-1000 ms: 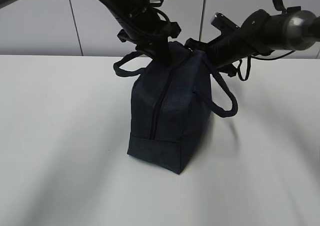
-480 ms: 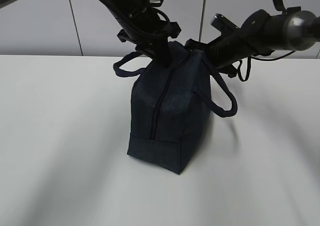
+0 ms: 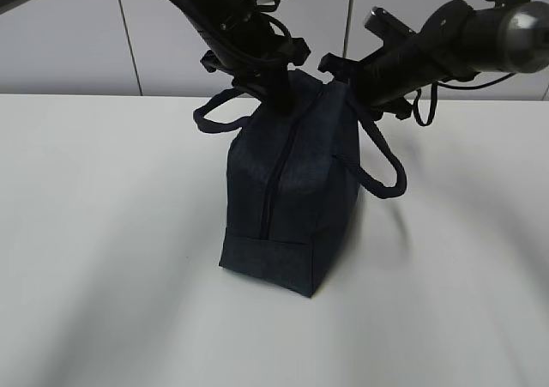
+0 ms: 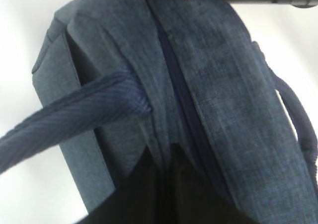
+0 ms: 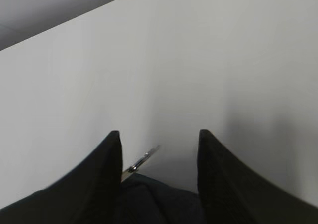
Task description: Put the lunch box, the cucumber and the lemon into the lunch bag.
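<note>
Lunch bag (image 3: 287, 198) stands on the table (image 3: 103, 232), directly below both pincers, zip line running up its near face and over the top. No lunch box, cucumber or lemon in any view; judged to be inside already or out of frame, cannot tell which.

Left pincer (image 3: 273, 88): at the top of the bag, on the far-left side of the zip. Left wrist view shows dark fabric bunched right at the camera, so it looks pressed together on the bag's top edge, though the fingertips themselves are hidden.

Right pincer (image 5: 159, 149): fingers spread, gap clear between them. The bag's top corner sits just under and between the fingers, with the metal ring pull (image 5: 141, 160) poking out near the left finger. Not pinching anything.

Orientation: the bag's long axis runs away from the camera in the exterior view, near end toward the viewer, far end under the pincers. Handles (image 3: 382, 168) droop outward on either side.

Risks, as judged:
- The bag is tall and narrow with a soft base; a sideways pull from the left pincer could tip it.
- Right pincer closing now could catch fabric instead of the ring pull, which is small and off to one side.
- A drooping handle could snag an arm passing close.
</note>
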`<state>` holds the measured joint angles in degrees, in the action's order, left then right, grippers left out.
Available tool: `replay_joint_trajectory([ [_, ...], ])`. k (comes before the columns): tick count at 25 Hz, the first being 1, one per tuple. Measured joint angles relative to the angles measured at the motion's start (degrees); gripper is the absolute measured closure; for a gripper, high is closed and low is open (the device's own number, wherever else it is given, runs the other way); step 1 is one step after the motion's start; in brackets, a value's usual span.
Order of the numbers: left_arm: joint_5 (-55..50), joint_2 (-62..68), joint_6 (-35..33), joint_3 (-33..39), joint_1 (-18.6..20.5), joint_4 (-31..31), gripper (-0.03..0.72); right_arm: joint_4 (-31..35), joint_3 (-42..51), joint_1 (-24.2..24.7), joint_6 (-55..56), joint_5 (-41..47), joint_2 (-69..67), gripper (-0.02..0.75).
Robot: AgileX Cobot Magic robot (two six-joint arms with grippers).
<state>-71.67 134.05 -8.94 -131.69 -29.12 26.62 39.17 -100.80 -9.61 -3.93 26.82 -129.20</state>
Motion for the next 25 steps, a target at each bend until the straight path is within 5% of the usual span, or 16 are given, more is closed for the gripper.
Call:
replay_joint_trajectory([
  [14,0.8,-0.5,0.6,1.5,0.0,-3.5,0.696,-14.3,0.1,0.0,-2.5,3.1,9.9,0.345],
  [21,1.1,-0.7,3.9,2.1,0.0,-4.9,0.688,-25.8,0.1,0.0,-2.7,13.8,15.4,0.345],
  [25,1.1,-0.7,5.2,2.2,0.0,-5.4,0.608,-29.2,0.1,0.1,-2.7,22.0,18.3,0.345],
])
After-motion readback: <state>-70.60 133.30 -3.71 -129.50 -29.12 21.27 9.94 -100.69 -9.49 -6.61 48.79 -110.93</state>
